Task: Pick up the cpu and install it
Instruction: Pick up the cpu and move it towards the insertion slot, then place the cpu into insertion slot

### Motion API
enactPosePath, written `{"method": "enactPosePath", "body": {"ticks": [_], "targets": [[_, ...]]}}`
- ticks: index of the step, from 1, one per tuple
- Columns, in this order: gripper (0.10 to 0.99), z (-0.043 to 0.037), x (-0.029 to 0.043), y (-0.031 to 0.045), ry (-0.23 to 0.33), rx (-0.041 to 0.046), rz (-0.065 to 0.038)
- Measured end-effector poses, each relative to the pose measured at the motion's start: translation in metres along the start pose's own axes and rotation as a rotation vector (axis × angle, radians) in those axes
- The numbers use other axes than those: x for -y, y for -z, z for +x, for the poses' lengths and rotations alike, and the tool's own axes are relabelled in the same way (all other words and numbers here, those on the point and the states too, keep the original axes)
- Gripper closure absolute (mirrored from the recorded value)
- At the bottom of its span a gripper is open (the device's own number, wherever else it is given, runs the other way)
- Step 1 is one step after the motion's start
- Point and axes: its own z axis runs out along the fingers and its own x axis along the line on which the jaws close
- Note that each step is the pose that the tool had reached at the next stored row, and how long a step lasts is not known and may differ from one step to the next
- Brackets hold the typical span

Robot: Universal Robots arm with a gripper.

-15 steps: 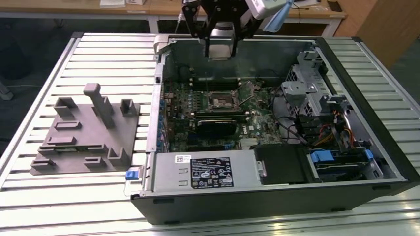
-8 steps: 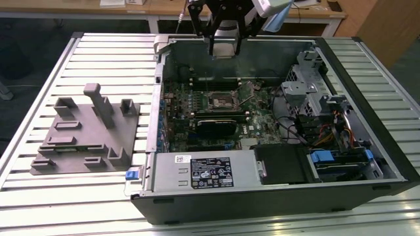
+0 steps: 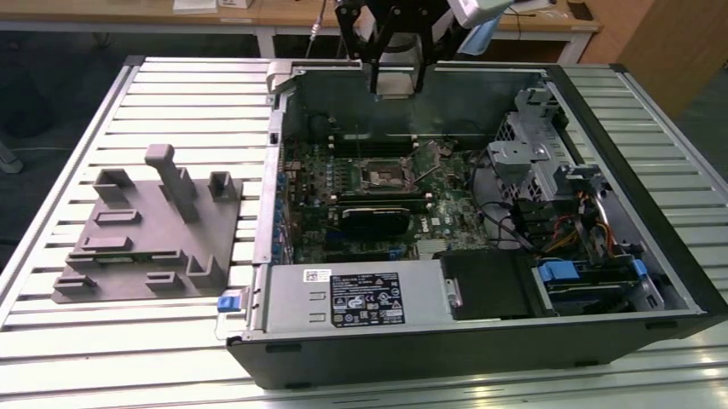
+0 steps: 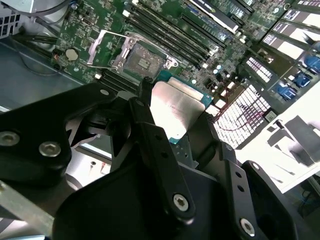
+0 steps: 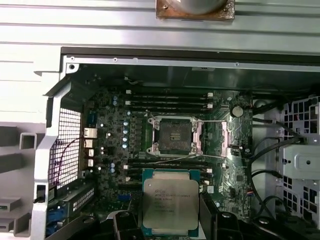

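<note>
so the cpu [image 5: 170,200] is up in the air, pinched in the gripper [image 5: 170,222]; silvery metal face showing in both wrist views, green edge peeking out round it; the black fingers [image 4: 150,132] sit on two opposite sides of the chip, so the jaws are clamped on it, not hanging loose

it's not seated; in the first wrist view it hangs in front of the board near the socket [image 5: 175,136], and the socket's middle is bare with its metal bracket round it; in the second wrist view the socket [image 4: 142,55] lies beyond the chip [image 4: 175,107], with the bracket tipped up on one side

around that is the green motherboard [image 5: 115,135] with long dark slots on both sides of the socket; it lies flat in the bottom of an open computer case [image 3: 455,358]

in the exterior view the gripper [image 3: 393,78] hangs high over the far wall of the case; a grey box with a white label [image 3: 364,298] sits at the near edge of the case, and a metal drive cage [image 3: 540,153] is on the exterior view's right

case sits on a slatted metal table [image 3: 170,102]; a grey plastic fixture [image 3: 148,230] lies on the slats at the exterior view's left, just beside the case
</note>
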Motion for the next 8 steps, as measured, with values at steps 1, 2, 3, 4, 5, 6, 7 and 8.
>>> {"method": "enactPosePath", "body": {"ticks": [1, 2, 3, 4, 5, 6, 7, 8], "targets": [[0.545, -0.0004, 0.0, 0.0, 0.0, 0.0, 0.0], [0.545, -0.0004, -0.0001, -0.0002, 0.0, 0.0002, 0.0], [0.545, -0.0006, -0.0001, -0.0003, 0.0, 0.0003, -0.001], [0.545, -0.0007, -0.0001, -0.0003, 0.0, 0.0003, 0.0], [0.545, -0.0008, -0.0001, -0.0003, 0.0, 0.0002, 0.0], [0.545, -0.0008, -0.0001, -0.0004, 0.0, 0.0002, 0.0], [0.545, -0.0009, -0.0001, -0.0005, 0.0, 0.0004, 0.0], [0.545, -0.0014, -0.0001, -0.0005, 0.0, 0.0002, 0.0]]}}
